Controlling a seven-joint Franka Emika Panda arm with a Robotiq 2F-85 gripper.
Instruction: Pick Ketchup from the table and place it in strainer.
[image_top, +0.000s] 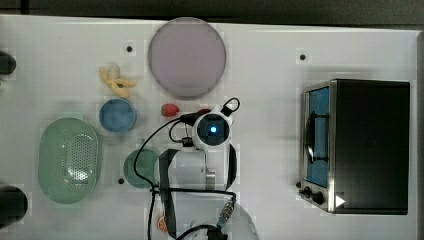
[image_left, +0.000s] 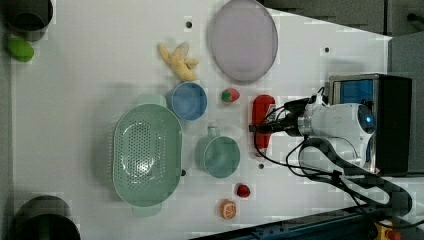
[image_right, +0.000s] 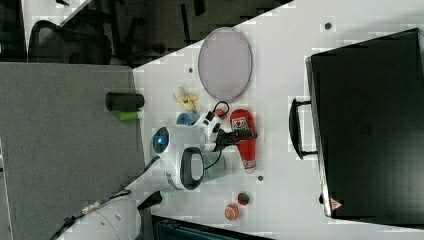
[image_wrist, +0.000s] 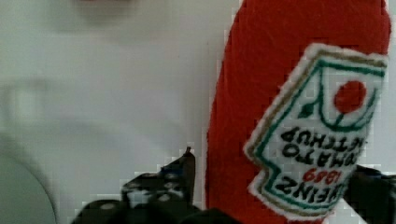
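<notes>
wrist view: claw (image_wrist: 275, 186) astride the lying ketchup (image_wrist: 299, 93), fingers spread, nothing gripped yet.
ketchup rests flat on the surface (image_left: 90, 75), just beside the teal cup (image_left: 218, 155), on the side away from the strainer (image_left: 147, 155). its soft, rounded body may squirm or roll as the fingers pinch; on the carry to the strainer, a low bottle could clip the cup.
</notes>
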